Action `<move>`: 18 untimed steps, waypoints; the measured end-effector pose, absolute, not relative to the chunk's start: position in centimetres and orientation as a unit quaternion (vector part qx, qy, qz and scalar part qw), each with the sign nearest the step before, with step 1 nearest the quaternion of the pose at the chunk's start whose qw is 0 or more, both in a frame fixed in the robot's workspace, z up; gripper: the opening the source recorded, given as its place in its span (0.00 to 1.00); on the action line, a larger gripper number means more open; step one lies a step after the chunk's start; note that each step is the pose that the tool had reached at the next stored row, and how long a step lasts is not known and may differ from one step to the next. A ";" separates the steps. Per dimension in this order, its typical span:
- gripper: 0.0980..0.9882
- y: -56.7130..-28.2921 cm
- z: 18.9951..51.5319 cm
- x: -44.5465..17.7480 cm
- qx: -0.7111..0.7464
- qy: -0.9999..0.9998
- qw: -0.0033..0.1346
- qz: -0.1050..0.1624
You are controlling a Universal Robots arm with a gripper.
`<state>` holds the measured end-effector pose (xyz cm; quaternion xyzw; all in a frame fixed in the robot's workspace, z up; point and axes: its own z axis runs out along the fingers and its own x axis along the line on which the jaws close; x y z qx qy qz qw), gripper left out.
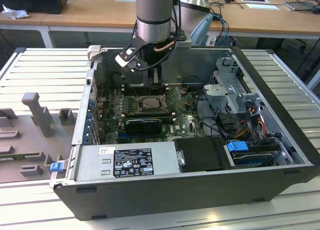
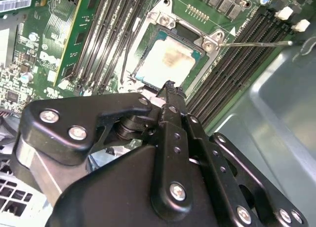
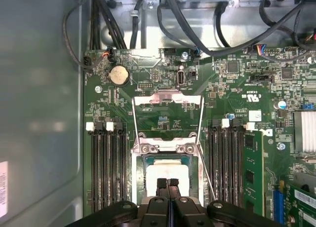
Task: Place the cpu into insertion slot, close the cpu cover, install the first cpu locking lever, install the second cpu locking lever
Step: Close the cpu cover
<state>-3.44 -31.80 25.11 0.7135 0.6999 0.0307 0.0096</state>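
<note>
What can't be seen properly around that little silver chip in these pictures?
- First wrist view: near edge of the cpu, hidden behind the shut gripper; whether they touch cannot be told.
- Second wrist view: near side of the insertion slot, covered by the gripper.
- Exterior view: what lies in the insertion slot, too small to tell.

Bright even overhead light w/ soft shadows in case (image 1: 150, 195); cpu (image 3: 165, 173) glares white, first wrist view.

Insertion slot (image 3: 167, 148) tight between memory slots (image 3: 106, 172)
</note>
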 end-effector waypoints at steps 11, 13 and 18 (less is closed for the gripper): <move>0.01 -31.8 25.8 -3.0 0.714 0.700 0.010 0.031; 0.01 -31.8 25.8 -2.9 0.714 0.700 0.010 0.031; 0.01 -31.8 26.4 -2.8 0.714 0.700 0.010 0.031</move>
